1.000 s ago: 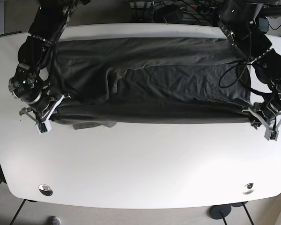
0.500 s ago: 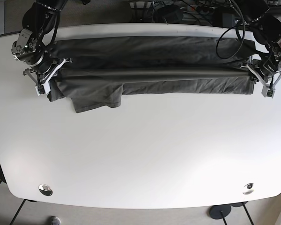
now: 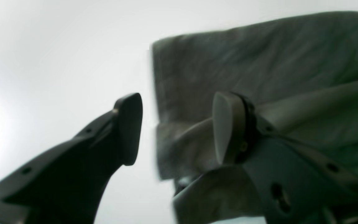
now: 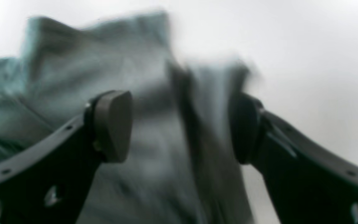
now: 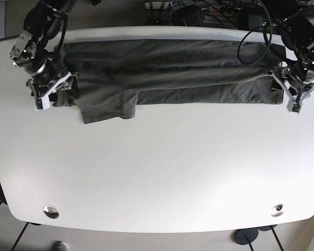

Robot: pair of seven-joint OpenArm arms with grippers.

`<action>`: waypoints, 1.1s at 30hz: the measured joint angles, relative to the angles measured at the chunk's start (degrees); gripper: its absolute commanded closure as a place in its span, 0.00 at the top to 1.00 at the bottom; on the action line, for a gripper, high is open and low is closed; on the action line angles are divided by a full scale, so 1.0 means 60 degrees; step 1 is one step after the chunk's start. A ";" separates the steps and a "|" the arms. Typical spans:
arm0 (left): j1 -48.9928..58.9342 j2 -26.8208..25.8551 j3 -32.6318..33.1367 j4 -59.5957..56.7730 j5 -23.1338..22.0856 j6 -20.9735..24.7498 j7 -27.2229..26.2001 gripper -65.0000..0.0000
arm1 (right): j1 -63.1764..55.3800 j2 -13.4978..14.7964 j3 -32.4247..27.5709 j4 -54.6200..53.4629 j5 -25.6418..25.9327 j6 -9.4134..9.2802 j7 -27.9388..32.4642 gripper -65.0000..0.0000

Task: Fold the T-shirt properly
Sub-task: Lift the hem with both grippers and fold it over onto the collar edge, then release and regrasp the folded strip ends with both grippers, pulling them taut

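Observation:
The dark grey T-shirt (image 5: 172, 68) lies folded lengthwise in a long band across the back of the white table (image 5: 157, 167), with one sleeve (image 5: 107, 107) sticking out toward the front at the left. My left gripper (image 5: 292, 99) is at the band's right end, and in the left wrist view (image 3: 176, 130) it is open with the shirt's corner (image 3: 228, 62) lying beside and under one finger. My right gripper (image 5: 48, 97) is at the band's left end, and in the right wrist view (image 4: 179, 127) it is open with blurred cloth (image 4: 104, 71) lying between the jaws.
Two round metal fittings (image 5: 51, 211) (image 5: 277, 210) sit near the table's front edge. Cables and dark gear (image 5: 209, 13) lie behind the back edge. A cable (image 5: 251, 36) loops over the shirt's right end.
Both grippers carried the shirt's front edge back over the body, then opened. The lifted fold has dropped flat onto the shirt. Both grippers have moved back.

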 measured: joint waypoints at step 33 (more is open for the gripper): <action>0.1086 0.0437 0.0699 -0.0514 0.0025 0.0000 -0.0929 0.40 | 0.2226 -0.0138 -0.2350 -0.3348 -0.1800 0.0025 0.0630 0.03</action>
